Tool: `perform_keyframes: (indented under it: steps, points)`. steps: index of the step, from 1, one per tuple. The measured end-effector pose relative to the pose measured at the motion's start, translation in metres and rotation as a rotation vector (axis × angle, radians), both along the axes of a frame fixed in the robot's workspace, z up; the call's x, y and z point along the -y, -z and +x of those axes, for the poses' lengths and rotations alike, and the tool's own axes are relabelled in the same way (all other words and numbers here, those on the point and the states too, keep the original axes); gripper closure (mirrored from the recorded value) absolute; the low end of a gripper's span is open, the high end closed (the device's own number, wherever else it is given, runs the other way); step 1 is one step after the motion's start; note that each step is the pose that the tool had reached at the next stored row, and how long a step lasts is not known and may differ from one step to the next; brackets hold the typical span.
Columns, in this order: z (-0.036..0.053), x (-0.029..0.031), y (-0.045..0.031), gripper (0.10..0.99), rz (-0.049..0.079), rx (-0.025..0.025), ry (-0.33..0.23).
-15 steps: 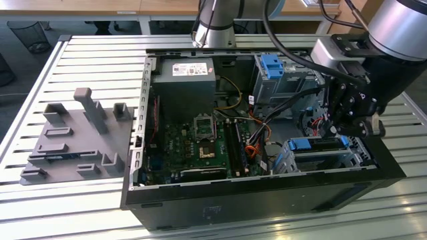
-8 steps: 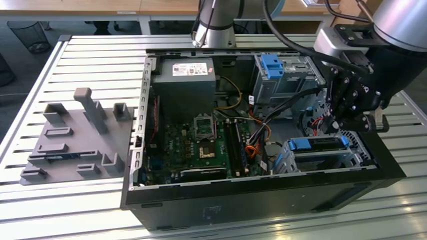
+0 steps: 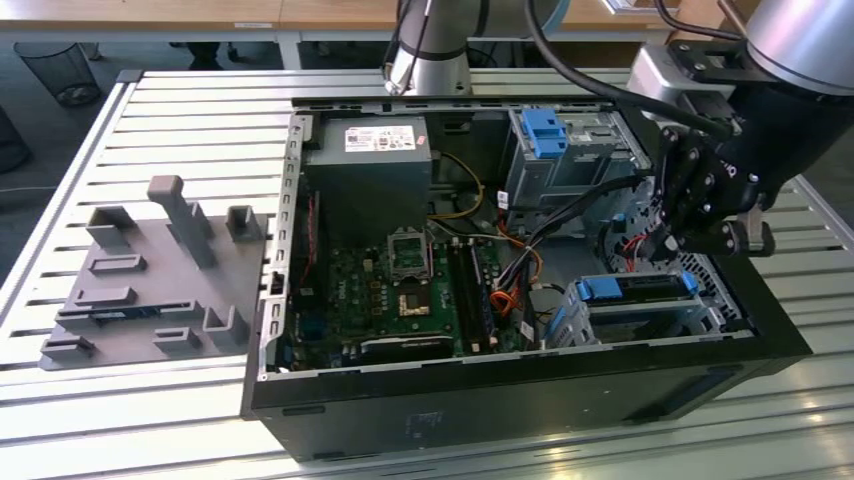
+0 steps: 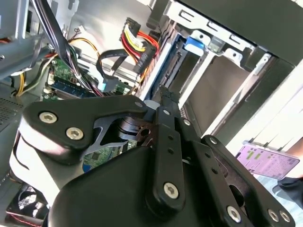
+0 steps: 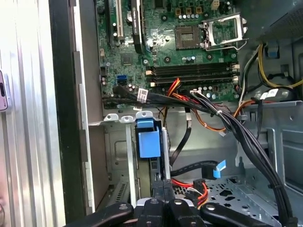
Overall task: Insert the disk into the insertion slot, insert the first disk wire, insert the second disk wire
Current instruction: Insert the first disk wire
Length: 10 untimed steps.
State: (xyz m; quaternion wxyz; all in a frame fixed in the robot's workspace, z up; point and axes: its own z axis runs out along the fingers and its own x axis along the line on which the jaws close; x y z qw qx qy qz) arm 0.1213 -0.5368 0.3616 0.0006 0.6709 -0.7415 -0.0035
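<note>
Black-linked gripper (image 5: pixel 163 185), nearest my lens in the first wrist view, has its tips pressed together on nothing, and in the exterior view I see the blue-framed silver-grey hard drive (image 3: pixel 637 288), seated in the perforated silver metal cage (image 3: pixel 647 320), near it at seven o'clock.

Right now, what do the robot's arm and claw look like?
The shiny silver-grey tube-shaped arm has thick black cables looping beside it. The black metal claw is built from chunky jointed bars dotted with round silver screws.
</note>
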Motion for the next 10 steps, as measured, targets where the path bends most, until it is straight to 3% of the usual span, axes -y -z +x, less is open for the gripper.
perform_keyframes:
  steps: [10]
  points:
    - [0.0127,-0.0153,0.0006,0.973,0.000,-0.0010,0.000]
